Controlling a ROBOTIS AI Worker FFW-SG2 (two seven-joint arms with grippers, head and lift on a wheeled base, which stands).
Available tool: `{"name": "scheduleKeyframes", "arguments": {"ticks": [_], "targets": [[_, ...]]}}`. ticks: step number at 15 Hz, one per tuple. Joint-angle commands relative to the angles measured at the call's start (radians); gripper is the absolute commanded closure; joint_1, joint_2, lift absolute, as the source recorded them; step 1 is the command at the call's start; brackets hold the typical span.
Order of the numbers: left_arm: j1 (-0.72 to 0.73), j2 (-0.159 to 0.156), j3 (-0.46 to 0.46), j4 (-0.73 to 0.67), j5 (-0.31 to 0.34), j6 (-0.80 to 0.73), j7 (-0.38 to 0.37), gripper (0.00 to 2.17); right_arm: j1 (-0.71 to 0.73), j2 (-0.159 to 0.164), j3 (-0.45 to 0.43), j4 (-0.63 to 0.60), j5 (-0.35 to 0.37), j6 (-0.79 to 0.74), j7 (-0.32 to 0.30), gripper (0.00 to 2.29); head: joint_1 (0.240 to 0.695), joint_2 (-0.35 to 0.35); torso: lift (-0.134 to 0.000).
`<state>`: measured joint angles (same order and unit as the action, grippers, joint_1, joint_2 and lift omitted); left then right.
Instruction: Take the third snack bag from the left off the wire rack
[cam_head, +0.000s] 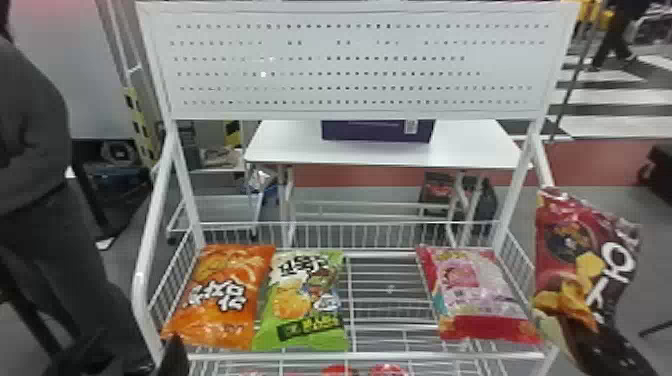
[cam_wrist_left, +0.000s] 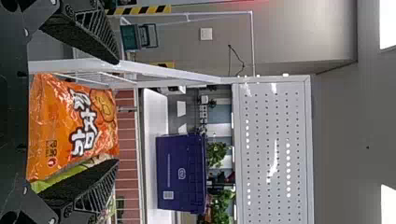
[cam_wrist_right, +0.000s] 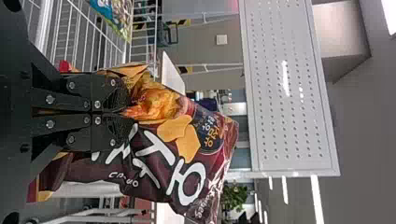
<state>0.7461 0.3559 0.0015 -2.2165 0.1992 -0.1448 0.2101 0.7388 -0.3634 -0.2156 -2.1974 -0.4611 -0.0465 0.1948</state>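
White wire rack (cam_head: 150, 280) at centre, with a perforated back panel (cam_head: 350, 60) at 12 o'clock.

Dark red snack bag (cam_head: 585, 260) is off the rack at 4 o'clock. It hangs upright in the air just outside the right side rail.

Three bags lie flat on the shelf:
- orange bag (cam_head: 220, 295) at 8 o'clock
- green bag (cam_head: 302, 300) touching it
- pink-and-red bag (cam_head: 475, 295) at 4 o'clock, with bare wire between it and the green one

Right gripper (cam_wrist_right: 123, 112) is pinched onto the snack bag's (cam_wrist_right: 187, 158) lower edge, fingers clamped on the foil.

Left gripper (cam_wrist_left: 112, 112) sits at 7 o'clock by the front rail. Its fingers are spread wide and grasp nothing; the orange bag (cam_wrist_left: 70, 126) lies beyond them.
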Motion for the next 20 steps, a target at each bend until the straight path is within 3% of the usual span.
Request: {"name": "scheduleKeyframes", "arguments": {"ticks": [1, 20], "targets": [[0.001, 0.0, 0.0, -0.003, -0.001, 0.0, 0.0, 0.14, 0.03, 0.0, -0.038, 0.008, -0.027, -0.04, 0.0, 2.22, 0.499, 0.0, 0.0], [0.009, 0.002, 0.011, -0.019, 0.0, 0.003, 0.0, 0.14, 0.03, 0.0, -0.039, 0.025, -0.031, -0.074, 0.005, 2.22, 0.499, 0.0, 0.0]]}}
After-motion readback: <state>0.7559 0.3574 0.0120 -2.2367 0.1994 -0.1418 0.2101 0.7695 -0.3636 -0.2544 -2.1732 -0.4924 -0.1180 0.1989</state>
